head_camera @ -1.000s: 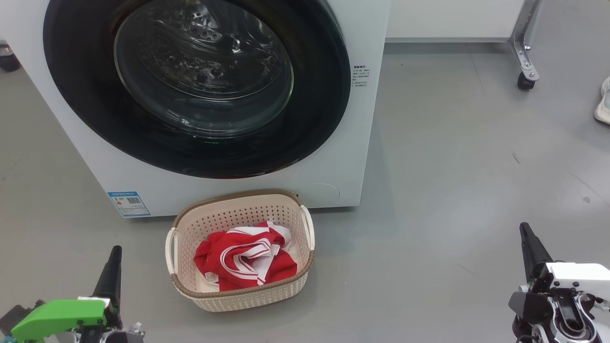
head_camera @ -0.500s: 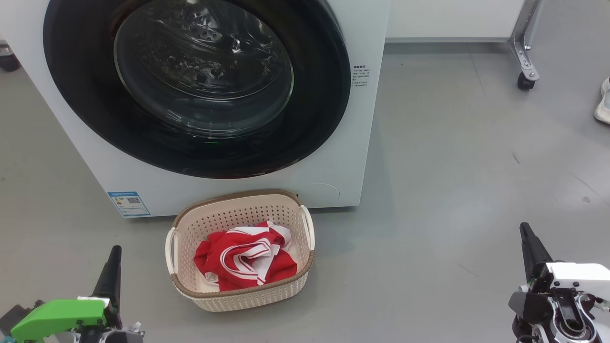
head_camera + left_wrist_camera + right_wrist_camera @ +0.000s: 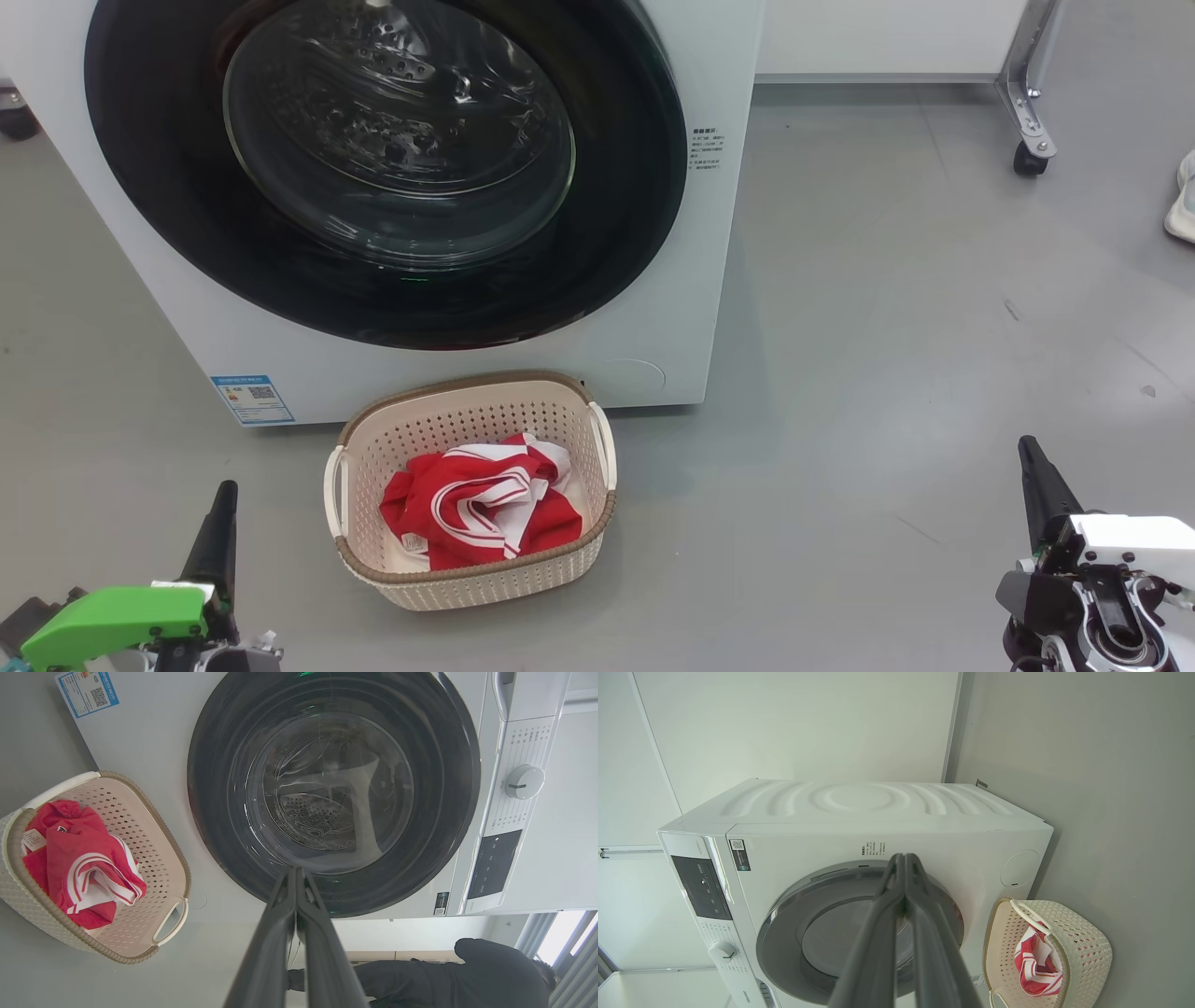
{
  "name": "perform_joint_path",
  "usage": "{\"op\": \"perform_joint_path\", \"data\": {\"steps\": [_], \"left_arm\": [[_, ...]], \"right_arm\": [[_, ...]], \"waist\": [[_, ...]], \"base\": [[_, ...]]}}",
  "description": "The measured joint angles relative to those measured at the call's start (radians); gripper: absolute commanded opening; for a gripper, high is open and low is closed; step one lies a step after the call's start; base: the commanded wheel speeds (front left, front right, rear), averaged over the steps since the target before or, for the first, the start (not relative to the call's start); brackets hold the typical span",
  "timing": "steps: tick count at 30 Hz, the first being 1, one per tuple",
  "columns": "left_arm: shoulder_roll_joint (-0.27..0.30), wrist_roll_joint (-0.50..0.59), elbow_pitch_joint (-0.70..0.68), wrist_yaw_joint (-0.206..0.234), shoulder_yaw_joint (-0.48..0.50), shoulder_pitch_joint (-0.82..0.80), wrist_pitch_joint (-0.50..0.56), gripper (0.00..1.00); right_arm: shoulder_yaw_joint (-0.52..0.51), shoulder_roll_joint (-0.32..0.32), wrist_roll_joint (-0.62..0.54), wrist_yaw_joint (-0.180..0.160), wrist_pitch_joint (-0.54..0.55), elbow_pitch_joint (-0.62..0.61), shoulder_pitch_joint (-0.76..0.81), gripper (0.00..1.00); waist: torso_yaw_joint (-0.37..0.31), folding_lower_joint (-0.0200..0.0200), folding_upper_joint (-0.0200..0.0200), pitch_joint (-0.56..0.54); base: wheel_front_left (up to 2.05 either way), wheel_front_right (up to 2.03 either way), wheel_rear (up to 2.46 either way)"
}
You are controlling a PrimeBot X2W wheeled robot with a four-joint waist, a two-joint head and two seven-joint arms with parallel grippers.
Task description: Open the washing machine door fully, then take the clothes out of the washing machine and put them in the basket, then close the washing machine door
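Clothes (image 3: 481, 511), red, white-striped, crumpled in cream basket (image 3: 364, 448)

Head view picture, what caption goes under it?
Red clothes lie in the basket in front of the closed washing machine door.

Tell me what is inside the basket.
Red clothes with white stripes lie bunched inside the basket, against its perforated walls. The basket's floor under the pile is covered, so whether anything lies beneath cannot be seen.
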Motion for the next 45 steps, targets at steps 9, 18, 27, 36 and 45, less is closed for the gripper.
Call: {"op": "perform_joint_path", "data": {"steps": [9,18,27,36,45], "left_arm": [[0.000,0.000,0.000,0.000,0.001,0.000,0.000,0.00],[-0.001,0.000,-0.001,0.000,0.002,0.000,0.000,0.00],[-0.001,0.000,-0.001,0.000,0.003,0.000,0.000,0.00],[-0.001,0.000,-0.002,0.000,0.004,0.000,0.000,0.00],[-0.002,0.000,-0.002,0.000,0.005,0.000,0.000,0.00]], "right_arm": [[-0.001,0.000,-0.001,0.000,0.000,0.000,0.000,0.00],[-0.002,0.001,-0.002,0.000,0.000,-0.001,0.000,0.00],[-0.003,0.001,-0.004,0.000,0.001,-0.001,0.000,0.00],[-0.004,0.002,-0.004,0.000,0.001,-0.002,0.000,0.00],[-0.005,0.002,-0.004,0.000,0.001,-0.003,0.000,0.00]], "waist": [[0.000,0.0000,0.0000,0.000],[0.000,0.0000,0.0000,0.000],[0.000,0.0000,0.0000,0.000],[0.000,0.0000,0.0000,0.000],[0.000,0.0000,0.0000,0.000]], "base": [[0.00,0.00,0.00],[0.00,0.00,0.00],[0.00,0.00,0.00],[0.00,0.00,0.00],[0.00,0.00,0.00]]}}
